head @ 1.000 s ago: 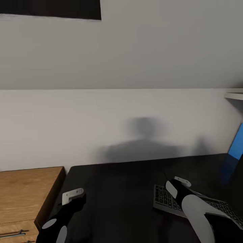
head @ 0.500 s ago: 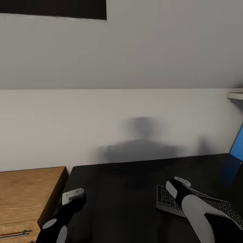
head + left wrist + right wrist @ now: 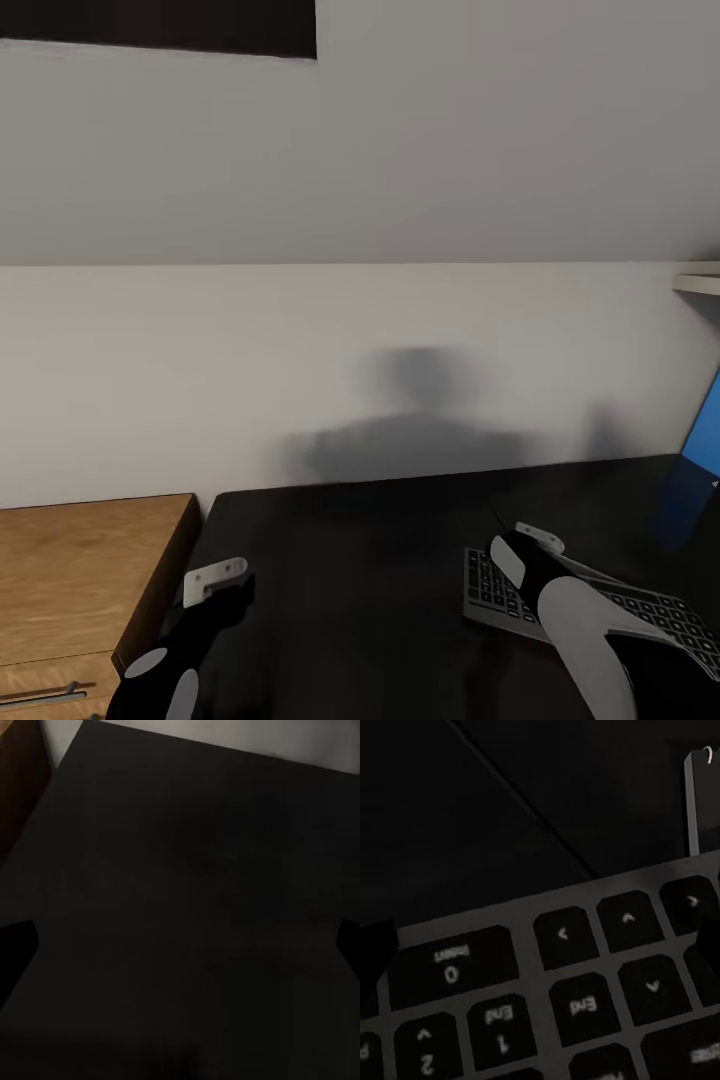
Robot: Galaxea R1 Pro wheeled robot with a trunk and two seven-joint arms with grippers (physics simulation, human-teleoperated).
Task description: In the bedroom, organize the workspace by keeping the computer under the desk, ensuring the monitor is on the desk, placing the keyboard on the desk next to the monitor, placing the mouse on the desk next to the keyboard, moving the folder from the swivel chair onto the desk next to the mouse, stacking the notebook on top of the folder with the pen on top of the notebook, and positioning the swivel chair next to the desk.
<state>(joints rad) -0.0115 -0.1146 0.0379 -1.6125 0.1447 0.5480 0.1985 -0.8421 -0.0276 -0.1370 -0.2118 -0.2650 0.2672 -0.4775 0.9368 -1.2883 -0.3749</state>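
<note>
The keyboard (image 3: 590, 605) lies flat on the black top of the desk (image 3: 380, 580), toward the desk's right part and close to its near edge. Its long axis runs obliquely: from a corner nearer the middle of the desk it trails toward the near right, where it passes under the right arm.

The right end effector (image 3: 520, 545) sits directly over the keyboard's inner end, at the corner that points toward the back of the desk. In the right wrist view the keys and grey rim of the keyboard (image 3: 555, 1005) lie immediately below and between the two dark fingers, which stand apart at either side of the frame. The end effector is therefore spread, with nothing clamped. Whether the fingertips touch the keys cannot be determined.

The left end effector (image 3: 215, 580) hovers over the left part of the desk, near the desk's left edge and beside the light wooden drawer unit (image 3: 80, 570). In the left wrist view its fingers appear at both sides with bare desk top (image 3: 187, 907) between them; it is apart and empty, and well away from the keyboard.

Judgement: the right arm is the nearer one, and any further placement of the keyboard falls to it. The blue back panel (image 3: 705, 425) rises at the desk's far right corner. The monitor's place is not established here, so the required travel along the desk cannot be determined.
</note>
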